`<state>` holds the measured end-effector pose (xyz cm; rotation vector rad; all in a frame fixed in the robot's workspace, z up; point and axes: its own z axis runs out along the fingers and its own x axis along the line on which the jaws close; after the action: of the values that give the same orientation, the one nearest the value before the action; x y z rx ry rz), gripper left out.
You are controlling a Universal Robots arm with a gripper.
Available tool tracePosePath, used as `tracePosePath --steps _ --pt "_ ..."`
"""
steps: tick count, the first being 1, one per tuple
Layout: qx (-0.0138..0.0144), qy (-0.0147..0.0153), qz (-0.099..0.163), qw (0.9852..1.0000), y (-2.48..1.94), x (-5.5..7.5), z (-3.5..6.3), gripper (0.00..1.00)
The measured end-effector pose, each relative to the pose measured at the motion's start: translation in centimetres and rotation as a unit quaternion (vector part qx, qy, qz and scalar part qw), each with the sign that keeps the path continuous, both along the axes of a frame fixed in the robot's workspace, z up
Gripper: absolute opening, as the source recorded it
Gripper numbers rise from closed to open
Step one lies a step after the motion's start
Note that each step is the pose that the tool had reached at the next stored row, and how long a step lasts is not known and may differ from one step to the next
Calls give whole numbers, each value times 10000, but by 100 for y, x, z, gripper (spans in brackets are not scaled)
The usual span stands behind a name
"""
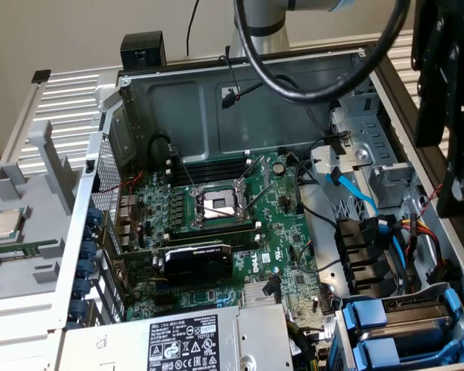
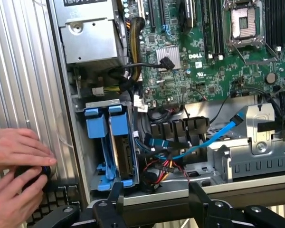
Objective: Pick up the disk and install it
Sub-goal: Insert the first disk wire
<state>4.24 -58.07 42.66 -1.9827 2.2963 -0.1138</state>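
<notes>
The disk [image 2: 122,148], a grey drive in a blue plastic carrier, sits upright in the drive cage at the corner of the open computer case, beside a second blue carrier [image 2: 96,127]. In the exterior view the disk [image 1: 417,311] lies at the lower right, between blue carrier handles. My gripper [image 2: 156,195] hangs just outside the case wall near that cage, open, with nothing between its black fingers [image 2: 116,195]. In the exterior view the gripper [image 1: 448,139] is a dark shape at the upper right, above the case's edge.
A person's two hands [image 2: 16,161] rest on the ribbed table beside the case, on a small black object. Inside the case are the motherboard [image 1: 216,232] with its open processor socket, the silver power supply [image 1: 193,340], blue data cables [image 2: 213,137] and an empty metal bay [image 2: 261,152].
</notes>
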Motion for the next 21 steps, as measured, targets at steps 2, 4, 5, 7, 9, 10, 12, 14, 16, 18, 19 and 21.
tracePosePath --steps 2,4,5,7,9,10,12,14,16,18,19,21 --pt "-2 0 -32 10000 3 45 -31 65" --pt "-1 0 -115 9999 3 63 -67 65" --pt "-1 0 -182 9998 3 65 -85 65" --pt "-1 0 -342 9994 3 66 -122 65" --pt "0 0 -502 9987 3 67 -158 65" --pt "0 0 -582 9983 3 68 -177 65" --pt "0 0 -714 9974 3 68 -213 65" --pt "-1 0 -801 9968 5 69 -249 65" --pt "0 0 -846 9964 14 75 -286 65" --pt "-1 2 -887 9961 26 79 -323 65" --pt "0 3 -909 9959 31 82 -341 65" --pt "-2 5 -951 9955 46 85 -376 65"
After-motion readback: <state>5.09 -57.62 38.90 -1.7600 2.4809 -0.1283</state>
